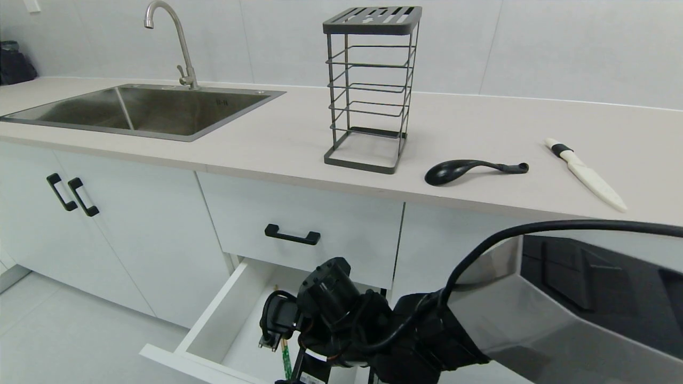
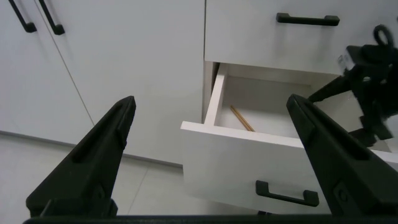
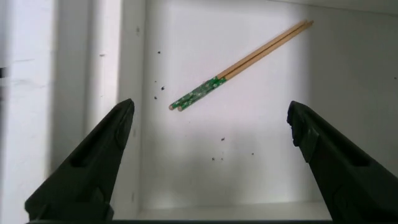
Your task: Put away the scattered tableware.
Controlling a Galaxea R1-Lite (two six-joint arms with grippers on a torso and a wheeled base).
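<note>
Though open — drawer (image 1: 212, 316) beneath pale countertop (image 1: 267, 140)

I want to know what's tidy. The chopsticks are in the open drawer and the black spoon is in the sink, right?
The spoon part is wrong: the black spoon lies on the counter, right of the wire rack, as the head view shows. The chopsticks are in the open drawer.

Wire rack (image 1: 371, 90): dark metal, matt. Sink (image 1: 144, 109) left of rack: brushed steel, soft shine. Ladle (image 1: 453, 172) right of rack: black plastic, glossy. Knife (image 1: 587, 178) further right of rack: white, smooth, matt. Chopsticks (image 3: 239, 65): bare wood, green painted ends. Drawer (image 3: 261, 174) below rack: white, smooth, few dark specks.
</note>
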